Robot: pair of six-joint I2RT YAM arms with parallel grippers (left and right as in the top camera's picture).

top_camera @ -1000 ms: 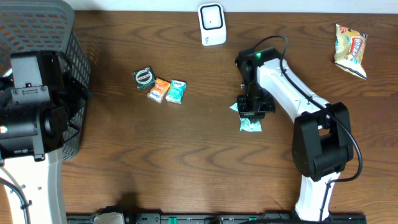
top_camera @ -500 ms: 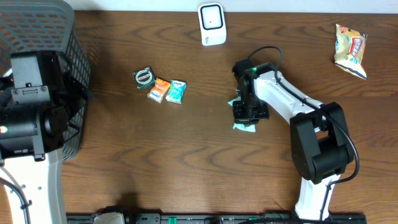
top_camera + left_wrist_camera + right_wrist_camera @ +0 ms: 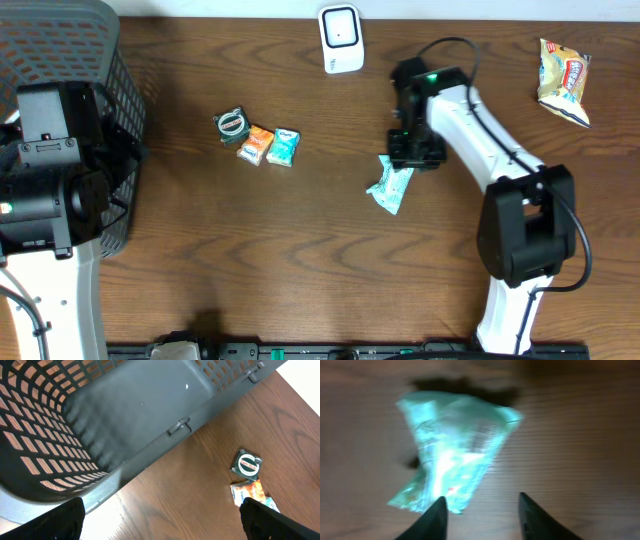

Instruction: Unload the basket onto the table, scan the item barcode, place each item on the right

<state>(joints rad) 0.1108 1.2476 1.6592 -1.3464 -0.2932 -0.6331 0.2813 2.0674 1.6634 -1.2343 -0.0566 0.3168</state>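
Far left of the scanner (image 3: 341, 38) sits the basket (image 3: 70, 60). The left hand (image 3: 162, 522) hangs by its side, fingers spread wide, holding nothing. Btwn basket and scanner, a bit nearer the robot, there are 3 small things in a row: round tin (image 3: 232, 124), orange pack (image 3: 259, 143), teal pack (image 3: 284, 147), touching or close to it. The packet (image 3: 390, 185), teal and crumpled, lies on the table (image 3: 300, 260) slightly right of the scanner and nearer the robot, free of any grip. The right hand (image 3: 413, 150) is just beside the packet's far end, on the scanner side. Its fingers are apart w/ nothing held btwn them, tho the wrist view's blurry. Far right of the scanner: chip bag (image 3: 564, 80).
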